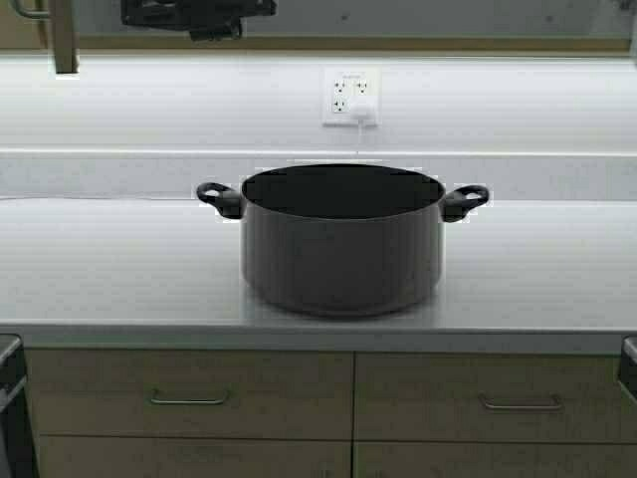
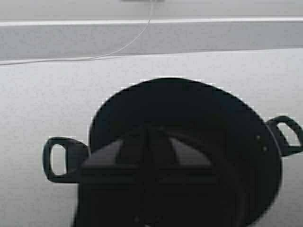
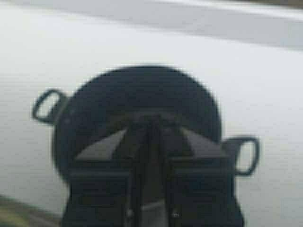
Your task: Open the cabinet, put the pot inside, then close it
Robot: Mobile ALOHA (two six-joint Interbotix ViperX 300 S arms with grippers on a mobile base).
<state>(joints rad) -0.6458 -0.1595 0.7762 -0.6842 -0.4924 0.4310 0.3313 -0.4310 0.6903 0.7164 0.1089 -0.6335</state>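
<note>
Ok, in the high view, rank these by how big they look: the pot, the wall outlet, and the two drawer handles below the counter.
Largest to smallest as they appear:
1. The pot, by far.
2. The wall outlet.
3. The left drawer handle and the right drawer handle look alike, so no ranking between them; both are longer than the outlet is wide, but very thin.

Pale countertop [image 1: 119, 269], wall outlet [image 1: 349, 97], tan drawers [image 1: 189, 393].

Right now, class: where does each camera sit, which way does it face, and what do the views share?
High view: behind and above, facing the counter and pot; arms barely show.
Left wrist view: on the left arm, looking down into the pot; left gripper shows.
Right wrist view: likewise; right gripper shows.
All share the pot.
</note>
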